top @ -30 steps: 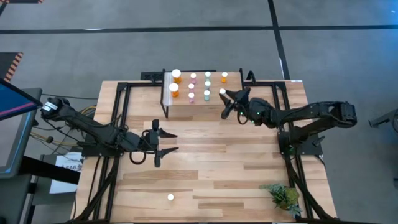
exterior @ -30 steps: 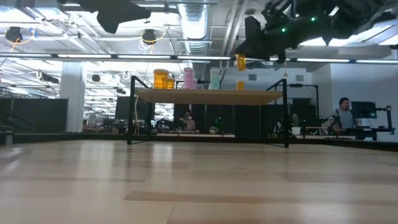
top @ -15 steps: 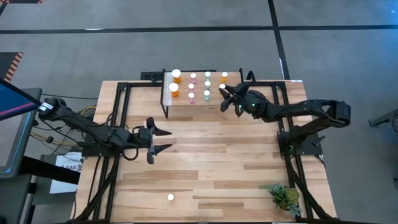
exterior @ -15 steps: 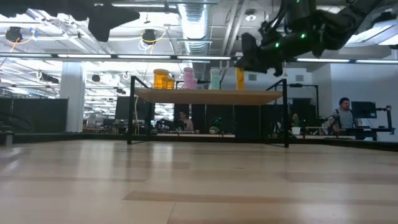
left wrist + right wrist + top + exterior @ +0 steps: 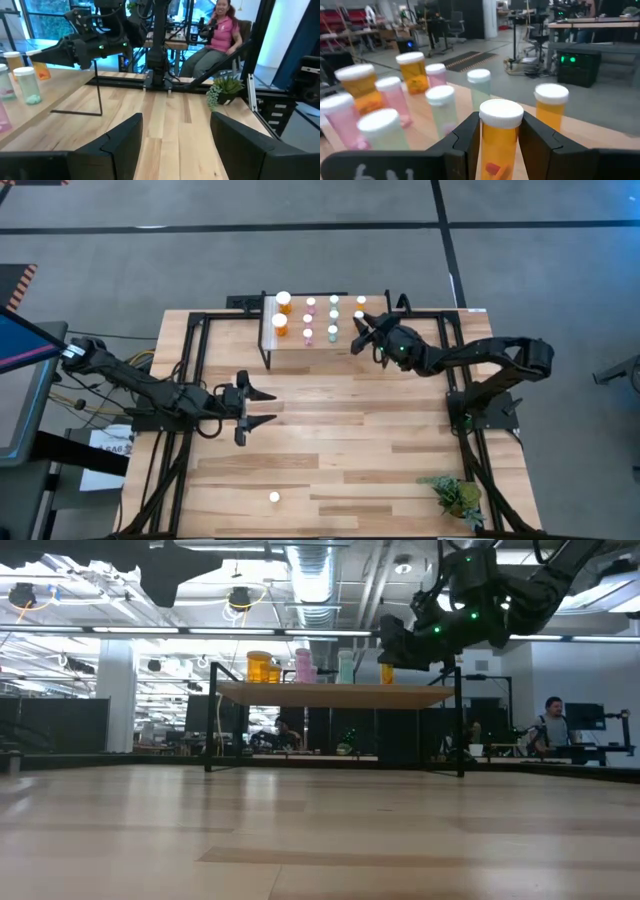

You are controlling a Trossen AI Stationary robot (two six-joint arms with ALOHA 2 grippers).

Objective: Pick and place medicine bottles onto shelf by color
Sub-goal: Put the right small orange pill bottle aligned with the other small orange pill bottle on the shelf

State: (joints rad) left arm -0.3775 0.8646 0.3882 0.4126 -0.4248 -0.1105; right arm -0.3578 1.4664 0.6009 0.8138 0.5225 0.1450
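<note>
Light-wood table (image 5: 340,430) stands on grey floor (image 5: 150,260); plant (image 5: 458,496) at one corner.

From overhead, the right gripper (image 5: 361,336) sits over the corner of the shelf (image 5: 300,350), and the orange bottle (image 5: 499,145) between its jaws shows its white cap at the tips of the dark fingers. In the right wrist view that bottle's base is cut off by the frame edge, so whether it touches the shelf can't be told. Low down, the gripper's bulk masks most of the bottle. The small white object (image 5: 274,497) lying well in front of the left gripper (image 5: 260,407) is too tiny to identify.
</note>
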